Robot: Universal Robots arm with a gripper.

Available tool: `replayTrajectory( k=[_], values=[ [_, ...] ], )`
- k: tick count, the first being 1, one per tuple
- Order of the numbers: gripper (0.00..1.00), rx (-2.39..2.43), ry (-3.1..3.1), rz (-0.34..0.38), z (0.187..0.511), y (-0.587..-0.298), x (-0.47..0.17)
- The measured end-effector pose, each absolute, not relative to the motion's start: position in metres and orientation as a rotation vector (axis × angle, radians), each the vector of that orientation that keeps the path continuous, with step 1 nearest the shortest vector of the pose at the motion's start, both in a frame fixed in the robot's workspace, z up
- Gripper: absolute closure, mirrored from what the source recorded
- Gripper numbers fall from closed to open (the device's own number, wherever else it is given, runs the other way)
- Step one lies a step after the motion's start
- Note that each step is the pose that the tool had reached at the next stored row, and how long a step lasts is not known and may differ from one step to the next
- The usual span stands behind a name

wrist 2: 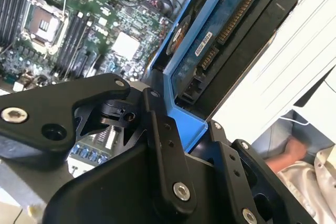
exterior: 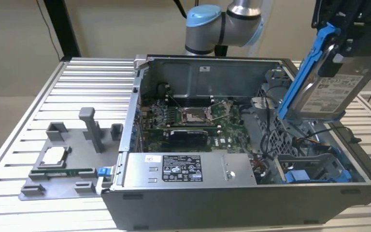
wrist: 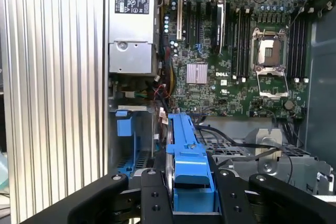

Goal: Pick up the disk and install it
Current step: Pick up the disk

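Ext. view: gripper point(exterior: 340, 41) clamped on disk point(exterior: 321, 92), disk tilted, raised over drive-bay end of open PC case point(exterior: 237, 203), second wrist view: disk edge-on above case's motherboard point(wrist 2: 94, 24), first wrist view: fingers point(wrist: 152, 198) pinching disk's blue carrier point(wrist: 186, 156) over case interior.

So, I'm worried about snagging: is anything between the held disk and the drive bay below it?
Possibly. Black cables loop just under the disk, above the bay in the case; they may lie in its path.
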State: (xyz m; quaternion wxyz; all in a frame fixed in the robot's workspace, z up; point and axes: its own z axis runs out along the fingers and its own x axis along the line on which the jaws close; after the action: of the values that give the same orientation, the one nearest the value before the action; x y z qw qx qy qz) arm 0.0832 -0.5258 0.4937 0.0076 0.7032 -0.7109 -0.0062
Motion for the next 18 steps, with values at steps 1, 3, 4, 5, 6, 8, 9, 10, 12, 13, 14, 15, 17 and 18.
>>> replayTrajectory(
  k=[1, 3, 4, 5, 6, 8, 9, 10, 12, 13, 14, 15, 17, 18],
  values=[
    [1.00, 2.198, -2.223, -0.019, 0.494, -0.529, 0.083],
    [1.00, 2.198, -2.223, -0.019, 0.494, -0.534, 0.083],
    [1.00, 2.198, -2.223, -0.020, 0.494, -0.537, 0.083],
    [1.00, 2.198, -2.224, -0.020, 0.494, -0.540, 0.083],
    [1.00, 2.198, -2.224, -0.021, 0.494, -0.543, 0.083],
    [1.00, 2.198, -2.225, -0.022, 0.494, -0.547, 0.083],
    [1.00, 2.198, -2.225, -0.022, 0.494, -0.550, 0.083],
    [1.00, 2.198, -2.226, -0.023, 0.494, -0.552, 0.083],
    [1.00, 2.199, -2.227, -0.024, 0.494, -0.557, 0.083],
    [1.00, 2.199, -2.227, -0.024, 0.494, -0.559, 0.083],
    [1.00, 2.199, -2.227, -0.025, 0.494, -0.561, 0.083],
    [1.00, 2.199, -2.227, -0.025, 0.494, -0.563, 0.083],
    [1.00, 2.199, -2.227, -0.026, 0.494, -0.567, 0.083],
    [1.00, 2.199, -2.227, -0.026, 0.494, -0.568, 0.083]
  ],
)
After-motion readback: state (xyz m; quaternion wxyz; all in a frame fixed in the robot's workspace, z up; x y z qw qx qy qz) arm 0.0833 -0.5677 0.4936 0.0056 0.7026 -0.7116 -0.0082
